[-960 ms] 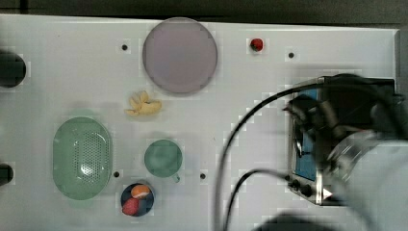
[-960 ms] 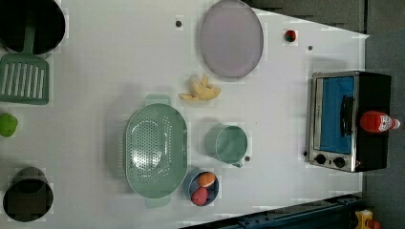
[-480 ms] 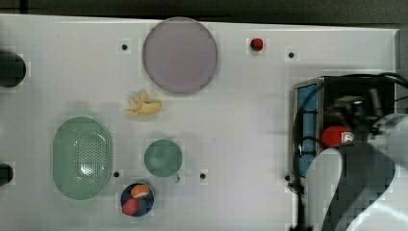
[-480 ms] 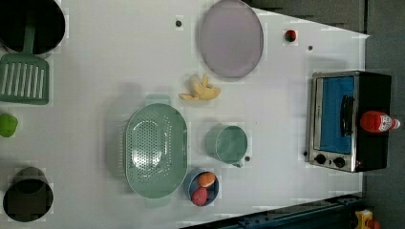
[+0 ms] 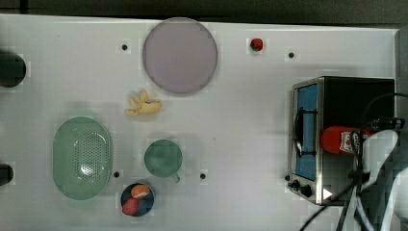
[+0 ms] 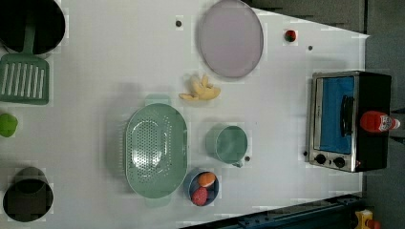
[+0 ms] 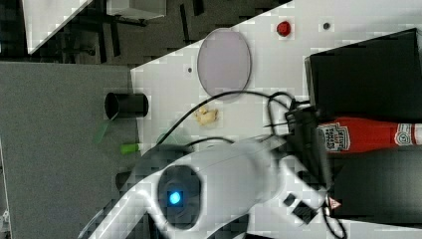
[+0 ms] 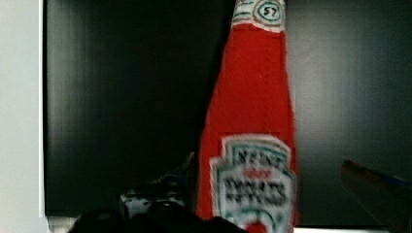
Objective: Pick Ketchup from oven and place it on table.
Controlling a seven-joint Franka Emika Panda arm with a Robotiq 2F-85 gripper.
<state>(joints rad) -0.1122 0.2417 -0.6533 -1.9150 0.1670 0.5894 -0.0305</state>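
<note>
Ketchup (image 8: 252, 116) atop oven (image 5: 358, 103); fingers (image 8: 155, 194) spread wide either side, nothing gripped.

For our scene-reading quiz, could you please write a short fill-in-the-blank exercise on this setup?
1. The ketchup lies on top of the ____.
2. The round plate is ____ in colour.
3. The small bowl beside the green colander holds ____.
Missing words: oven; lilac; fruit.

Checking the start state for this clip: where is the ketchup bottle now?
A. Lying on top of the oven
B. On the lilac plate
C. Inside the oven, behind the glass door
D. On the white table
A: the ketchup lies on its side on the oven's black top.
</note>
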